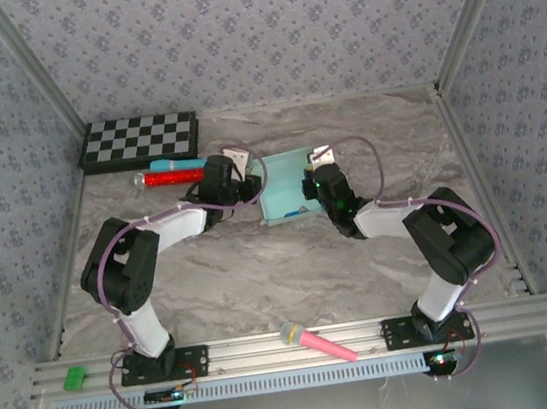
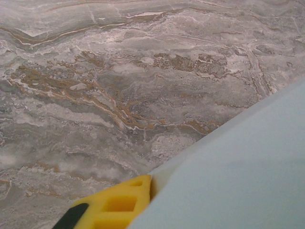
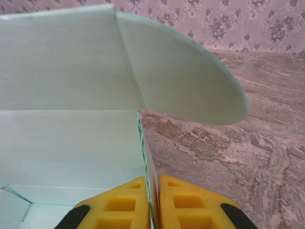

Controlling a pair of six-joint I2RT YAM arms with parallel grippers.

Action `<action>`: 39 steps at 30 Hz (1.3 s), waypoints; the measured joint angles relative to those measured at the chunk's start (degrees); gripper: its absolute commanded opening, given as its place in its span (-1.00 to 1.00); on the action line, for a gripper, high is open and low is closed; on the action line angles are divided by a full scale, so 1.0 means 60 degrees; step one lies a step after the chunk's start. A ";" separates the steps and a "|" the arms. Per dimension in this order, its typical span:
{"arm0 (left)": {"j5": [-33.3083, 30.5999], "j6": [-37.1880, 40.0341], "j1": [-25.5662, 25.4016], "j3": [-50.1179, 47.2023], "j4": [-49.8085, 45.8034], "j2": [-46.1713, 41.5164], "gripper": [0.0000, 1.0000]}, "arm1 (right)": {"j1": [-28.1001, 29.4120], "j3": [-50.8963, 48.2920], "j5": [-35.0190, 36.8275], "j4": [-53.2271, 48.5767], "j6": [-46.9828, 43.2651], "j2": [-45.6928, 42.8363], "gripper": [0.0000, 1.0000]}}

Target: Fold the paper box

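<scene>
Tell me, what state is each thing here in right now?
paper box, partly folded, top open, rounded flap unfolded.
right tool, shut on a box wall.
left tool, one finger against the box card; grip unclear.
checkerboard, lying flat, untouched.
pink microphone, lying loose on the front rail.

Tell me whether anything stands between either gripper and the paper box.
Nothing visible does. The right gripper has its yellow fingers pinched on a wall of the paper box. The left gripper has its one visible finger right against the card. The red tube lies off to the left, apart from the box.
</scene>
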 measured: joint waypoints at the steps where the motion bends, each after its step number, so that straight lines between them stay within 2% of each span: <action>1: -0.0022 0.0004 0.0004 0.0000 0.0000 0.0000 -0.78 | 0.0015 0.0000 -0.0004 0.0051 0.0000 -0.0004 -0.80; 14: -0.0066 -0.0055 -0.0025 0.0058 0.0069 0.0047 -0.67 | 0.0080 -0.0182 0.0004 0.0266 0.0488 0.0004 -0.90; 19: -0.0069 -0.0248 -0.0025 0.0189 0.0262 0.0193 -0.55 | 0.0248 -0.0401 0.0441 0.0492 0.0681 0.0084 -0.94; 31: -0.0470 -0.0758 -0.0168 0.0120 0.0790 0.0189 -0.48 | 0.0703 -0.0754 0.1545 0.1158 0.0958 0.0138 -0.95; 39: -0.0816 -0.0980 -0.0186 -0.0215 0.0987 0.0168 -0.40 | 0.0827 -0.0776 0.1756 0.1188 0.0958 0.0146 -0.96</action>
